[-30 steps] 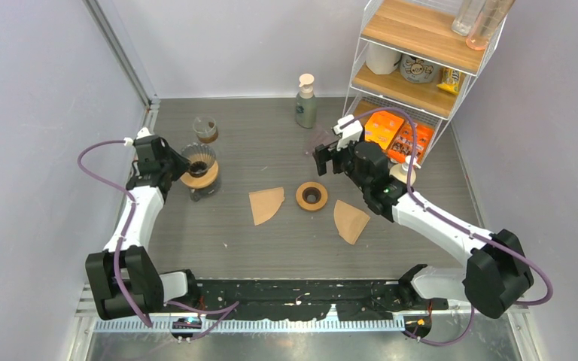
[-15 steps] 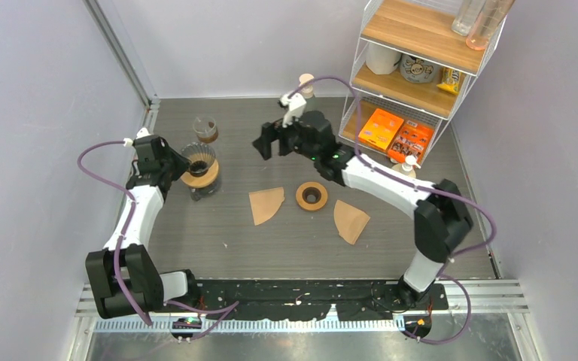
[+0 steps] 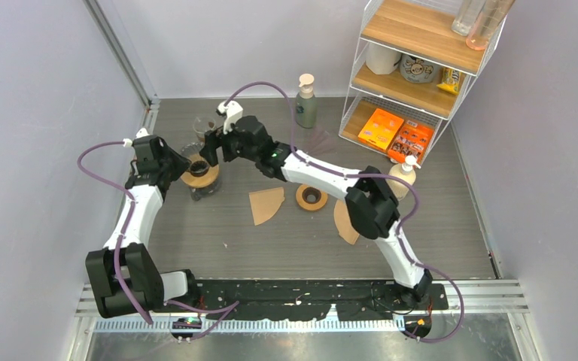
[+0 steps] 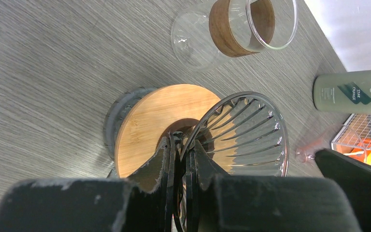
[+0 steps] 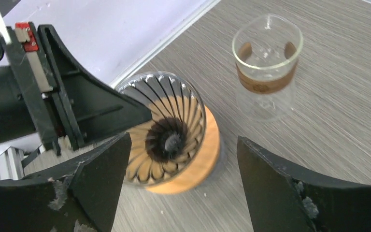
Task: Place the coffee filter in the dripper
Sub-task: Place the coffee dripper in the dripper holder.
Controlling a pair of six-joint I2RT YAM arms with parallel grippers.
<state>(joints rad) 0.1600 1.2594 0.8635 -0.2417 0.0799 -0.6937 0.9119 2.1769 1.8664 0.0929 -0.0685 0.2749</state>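
Observation:
The dripper (image 3: 199, 169) is a ribbed glass cone in a wooden collar, standing at the left of the table. My left gripper (image 3: 179, 165) is shut on its glass rim; in the left wrist view the fingers (image 4: 171, 159) pinch the edge of the dripper (image 4: 244, 133). My right gripper (image 3: 212, 147) hangs open just behind the dripper with nothing between its fingers. The right wrist view shows the dripper (image 5: 171, 137) below that gripper (image 5: 182, 145). One brown coffee filter (image 3: 266, 204) lies flat mid-table. A second filter (image 3: 343, 220) is partly hidden by the right arm.
A glass cup with a wooden band (image 3: 205, 128) stands just behind the dripper. A wooden ring (image 3: 311, 196) lies between the filters. A green pump bottle (image 3: 306, 104) and a wire shelf rack (image 3: 414, 71) stand at the back right, with a white bottle (image 3: 403, 173) in front.
My right arm has swung from near the shelf leftwards across the table to the dripper, gripper still open. The left gripper has kept its hold and place.

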